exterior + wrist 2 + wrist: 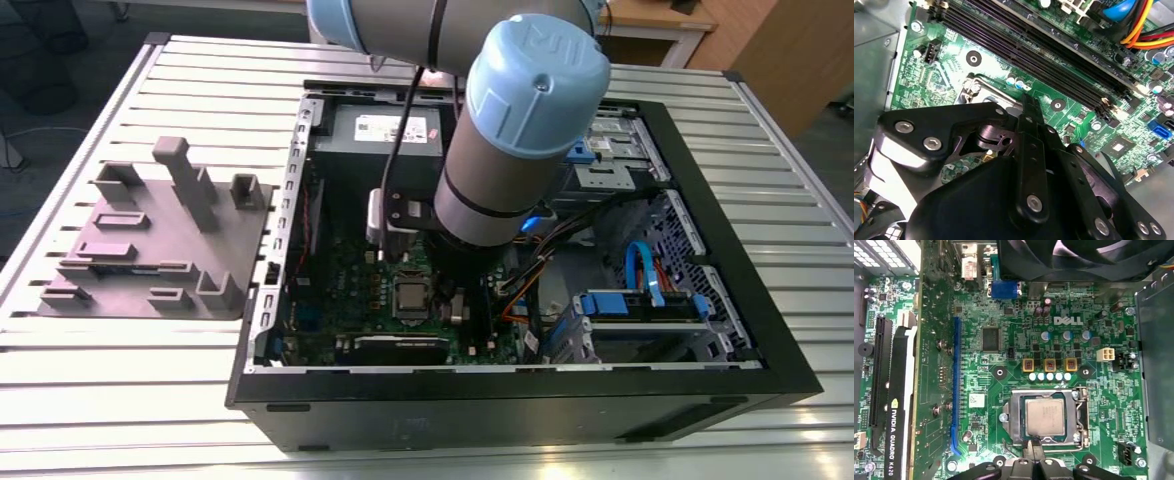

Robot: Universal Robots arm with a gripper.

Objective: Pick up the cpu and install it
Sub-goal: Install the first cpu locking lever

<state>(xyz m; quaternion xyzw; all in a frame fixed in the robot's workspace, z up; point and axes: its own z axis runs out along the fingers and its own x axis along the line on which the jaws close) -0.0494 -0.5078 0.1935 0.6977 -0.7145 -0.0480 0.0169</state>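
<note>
CPU (1044, 419) lies flat in its socket frame (1012, 416) on the green motherboard (1004, 340), deep inside the open black computer case (747, 330) on the slatted metal table (134, 360); going by the first wrist view, it already sits in its seat. The robot arm (514, 150) reaches steeply down into the case from above, its wrist over the middle of the board, and the gripper (1034, 460) hangs right at the near edge of the chip. Its fingers (1029, 452) look drawn together there with nothing between them, though the tips are partly hidden. The likely trouble from here is a sideways nudge: a finger tip brushing the chip's rim could skew it in the socket and bend the contacts beneath, and the arm's bulk leaves little room beside the case cables (534, 285) and the black memory slots (1044, 55)
</note>
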